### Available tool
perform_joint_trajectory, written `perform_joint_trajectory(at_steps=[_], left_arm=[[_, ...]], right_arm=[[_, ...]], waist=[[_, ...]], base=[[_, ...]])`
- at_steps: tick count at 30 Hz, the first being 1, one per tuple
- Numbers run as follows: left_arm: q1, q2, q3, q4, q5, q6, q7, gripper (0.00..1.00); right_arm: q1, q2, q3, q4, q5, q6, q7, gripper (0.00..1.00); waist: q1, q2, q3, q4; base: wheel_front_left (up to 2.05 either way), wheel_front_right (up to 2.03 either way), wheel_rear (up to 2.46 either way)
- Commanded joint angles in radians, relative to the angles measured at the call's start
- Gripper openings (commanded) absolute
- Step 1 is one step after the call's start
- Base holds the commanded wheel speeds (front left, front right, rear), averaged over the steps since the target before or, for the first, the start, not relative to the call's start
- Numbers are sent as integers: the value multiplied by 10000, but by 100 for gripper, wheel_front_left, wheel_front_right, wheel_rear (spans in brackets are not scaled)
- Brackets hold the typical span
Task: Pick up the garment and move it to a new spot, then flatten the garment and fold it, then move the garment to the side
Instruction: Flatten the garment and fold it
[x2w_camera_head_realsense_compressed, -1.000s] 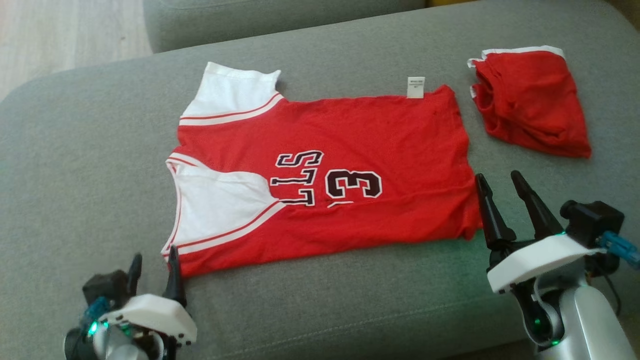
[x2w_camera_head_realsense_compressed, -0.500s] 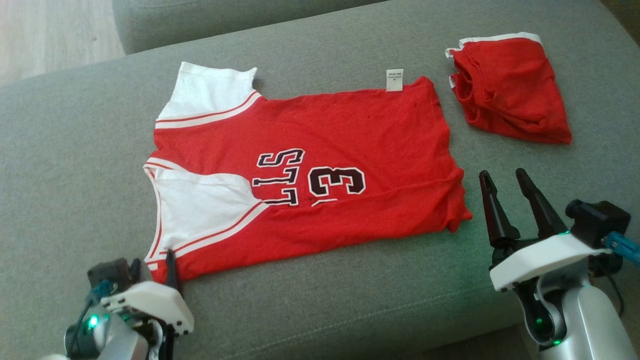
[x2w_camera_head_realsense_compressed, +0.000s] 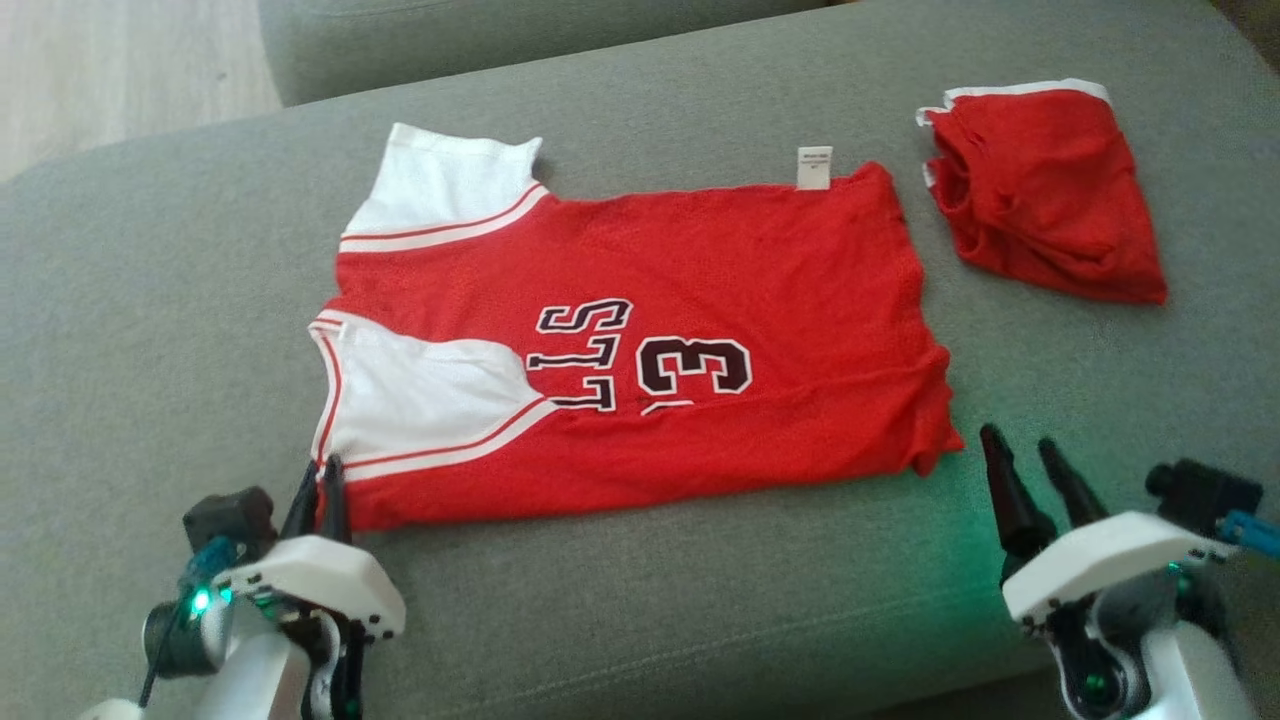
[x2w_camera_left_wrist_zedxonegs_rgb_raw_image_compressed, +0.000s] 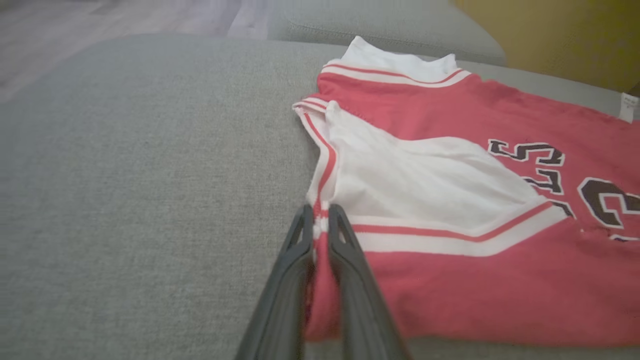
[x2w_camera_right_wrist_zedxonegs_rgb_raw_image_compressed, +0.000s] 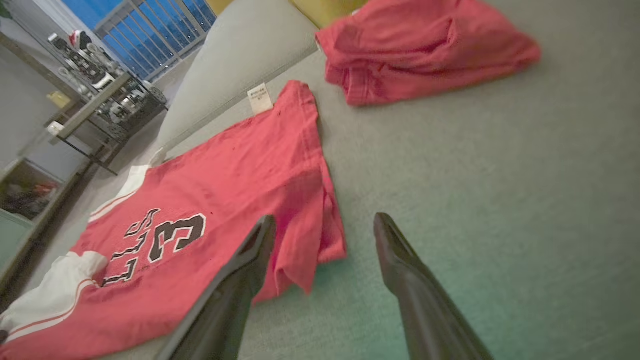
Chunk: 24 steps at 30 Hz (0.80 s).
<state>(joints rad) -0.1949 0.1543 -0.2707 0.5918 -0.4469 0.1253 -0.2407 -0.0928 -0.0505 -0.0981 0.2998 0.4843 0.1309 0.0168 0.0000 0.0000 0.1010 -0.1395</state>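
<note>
The red jersey (x2w_camera_head_realsense_compressed: 640, 350) lies on the grey sofa (x2w_camera_head_realsense_compressed: 150, 350), its near side already folded over part of the number, with the collar end toward the robot's left and the hem toward its right. The left tool (x2w_camera_left_wrist_zedxonegs_rgb_raw_image_compressed: 319, 212) is pressed together on the near shoulder corner. It pinches the red-and-white striped edge there, the natural place to lift that side from. The right tool (x2w_camera_head_realsense_compressed: 1020, 440) hangs with its fingers spread just beside the near hem corner. As far as I can make out, it is not touching the cloth. I'd guess it is lined up to take that corner, so both near corners can rise together for a fold. A second red piece (x2w_camera_head_realsense_compressed: 1050, 200), already bundled, sits apart at the far right, out of the way.
</note>
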Motion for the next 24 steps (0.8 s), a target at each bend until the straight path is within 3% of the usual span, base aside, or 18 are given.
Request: perform_joint_trajectory(at_steps=[1, 12, 22, 23, 24], left_arm=[[-167, 205, 446, -567, 146, 84, -175, 0], [176, 19, 548, -2195, 725, 72, -208, 0], [256, 42, 615, -2131, 823, 0, -209, 0], [264, 42, 625, -2102, 819, -3, -209, 0], [270, 41, 638, -2077, 815, -2, -209, 0]], right_arm=[[-349, 1, 198, 92, 545, -2, 41, 100], [-1845, 2, 720, 3507, 2812, -2, -387, 100], [-2663, 2, 1702, 4882, 3433, -2, -1036, 100], [-2696, 2, 1767, 4992, 3349, -2, -1082, 29], [-2726, 2, 1793, 5098, 3235, -2, -1163, 0]], waist=[[0, 0, -8, 133], [0, 0, 147, 621], [0, 0, 166, 766], [0, 0, 149, 761], [0, 0, 130, 752]], base=[[0, 0, 0], [0, 0, 0], [0, 0, 0], [0, 0, 0], [0, 0, 0]])
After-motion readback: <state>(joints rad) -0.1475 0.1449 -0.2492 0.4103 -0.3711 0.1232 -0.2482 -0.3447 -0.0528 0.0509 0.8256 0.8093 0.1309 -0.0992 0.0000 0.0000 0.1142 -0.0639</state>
